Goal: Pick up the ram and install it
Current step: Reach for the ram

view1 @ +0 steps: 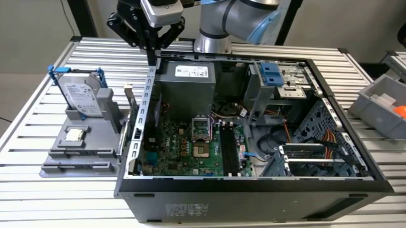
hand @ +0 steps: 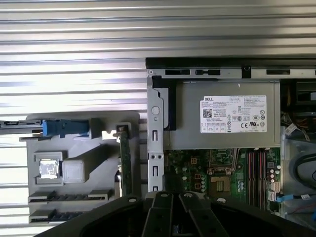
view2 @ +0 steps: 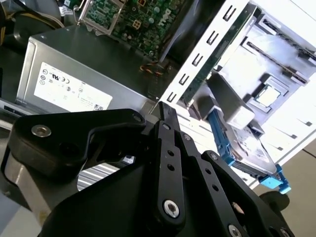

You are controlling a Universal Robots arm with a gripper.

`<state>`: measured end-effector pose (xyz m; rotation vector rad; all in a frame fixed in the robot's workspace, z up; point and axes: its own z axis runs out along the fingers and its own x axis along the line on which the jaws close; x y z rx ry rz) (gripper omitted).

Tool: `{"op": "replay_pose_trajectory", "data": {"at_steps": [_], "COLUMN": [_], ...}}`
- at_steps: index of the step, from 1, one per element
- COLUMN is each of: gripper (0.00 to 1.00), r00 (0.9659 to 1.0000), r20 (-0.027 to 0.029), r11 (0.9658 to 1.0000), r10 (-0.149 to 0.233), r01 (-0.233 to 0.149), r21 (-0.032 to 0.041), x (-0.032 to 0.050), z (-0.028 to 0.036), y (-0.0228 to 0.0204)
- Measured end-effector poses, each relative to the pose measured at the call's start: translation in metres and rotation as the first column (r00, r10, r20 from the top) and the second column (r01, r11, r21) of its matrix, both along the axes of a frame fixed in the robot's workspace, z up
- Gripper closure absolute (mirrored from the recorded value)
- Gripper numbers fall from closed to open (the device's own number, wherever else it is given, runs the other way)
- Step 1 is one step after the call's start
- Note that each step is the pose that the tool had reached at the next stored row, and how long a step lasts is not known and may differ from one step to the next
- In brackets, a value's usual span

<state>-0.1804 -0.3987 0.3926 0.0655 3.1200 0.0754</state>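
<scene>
On slatted table [view1: 63, 199], open computer case [view1: 254, 202] with power supply [view1: 184, 83] and motherboard [view1: 180, 152]; just beside, grey fixture [view1: 82, 154] holding hard drive [view1: 82, 95].

The arm [view1: 236, 18], silver tube with light blue joint caps, stands behind the far wall of the computer case [view1: 254, 202] and bends toward the exterior view's left. Its wrist [view1: 162, 8], a pale grey block, sits above the case's far corner on that side. Below it the black gripper [view1: 152, 59] points straight down. Its linkage bars spread wide at the top and narrow to a point just over the top edge of the case's side wall. In both wrist views the gripper [view2: 164, 111] [hand: 166, 195] has its fingers [view2: 167, 148] drawn together. They hold nothing and hang clear of the case rim.
</scene>
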Motion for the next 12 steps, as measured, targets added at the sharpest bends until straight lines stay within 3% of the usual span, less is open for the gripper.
{"op": "replay_pose_trajectory", "data": {"at_steps": [12], "gripper": [1.00], "r00": [1.0000], "r20": [0.0000], "r11": [1.0000], "r10": [0.002], "r01": [-0.002], "r21": [0.0000], "x": [-0.0114], "z": [0.0000], "y": [0.0001]}}
